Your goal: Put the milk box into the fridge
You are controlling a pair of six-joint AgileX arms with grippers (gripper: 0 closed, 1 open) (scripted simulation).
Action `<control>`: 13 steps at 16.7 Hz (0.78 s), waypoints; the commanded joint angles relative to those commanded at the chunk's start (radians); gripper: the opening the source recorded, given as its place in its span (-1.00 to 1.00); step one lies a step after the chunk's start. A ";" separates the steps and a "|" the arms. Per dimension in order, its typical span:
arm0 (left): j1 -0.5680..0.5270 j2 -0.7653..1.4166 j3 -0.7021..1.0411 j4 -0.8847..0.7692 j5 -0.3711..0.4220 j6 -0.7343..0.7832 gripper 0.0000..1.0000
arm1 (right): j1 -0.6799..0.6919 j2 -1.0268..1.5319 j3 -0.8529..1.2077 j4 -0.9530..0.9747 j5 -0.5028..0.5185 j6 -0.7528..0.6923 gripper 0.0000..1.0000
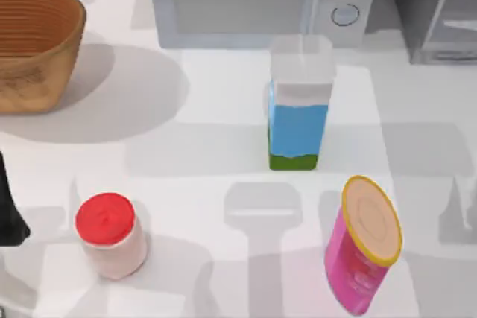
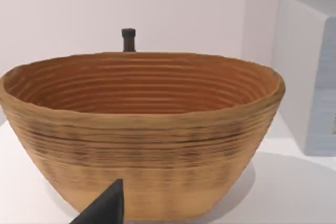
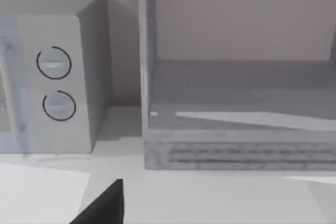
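Observation:
The milk box (image 1: 298, 113) stands upright near the middle of the table, with a white top, a sky-blue body and a green band at its base. It is in front of the microwave, and nothing holds it. The fridge (image 1: 432, 13) is the dark grey box with pale frame edges at the back right corner. In the right wrist view the fridge (image 3: 241, 103) faces me and its grey inside shows. A dark part of my left arm (image 1: 9, 210) sits at the table's left edge. A dark tip of my left gripper (image 2: 105, 208) points at the basket, and a dark tip of my right gripper (image 3: 105, 205) points toward the fridge.
A pale microwave (image 1: 253, 1) with two round dials stands at the back, left of the fridge. A woven basket (image 1: 33, 42) sits at the back left. A red-lidded jar (image 1: 110, 234) stands front left, and a pink can (image 1: 365, 243) with a yellow rim front right.

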 joint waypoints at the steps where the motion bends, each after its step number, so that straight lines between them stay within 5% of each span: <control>1: 0.000 0.000 0.000 0.000 0.000 0.000 1.00 | 0.000 0.000 0.000 0.000 0.000 0.000 1.00; 6: 0.000 0.000 0.000 0.000 0.000 0.000 1.00 | 0.092 0.095 0.077 0.025 0.080 0.013 1.00; 13: 0.000 0.000 0.000 0.000 0.000 0.000 1.00 | 0.479 0.596 0.433 0.200 0.344 0.106 1.00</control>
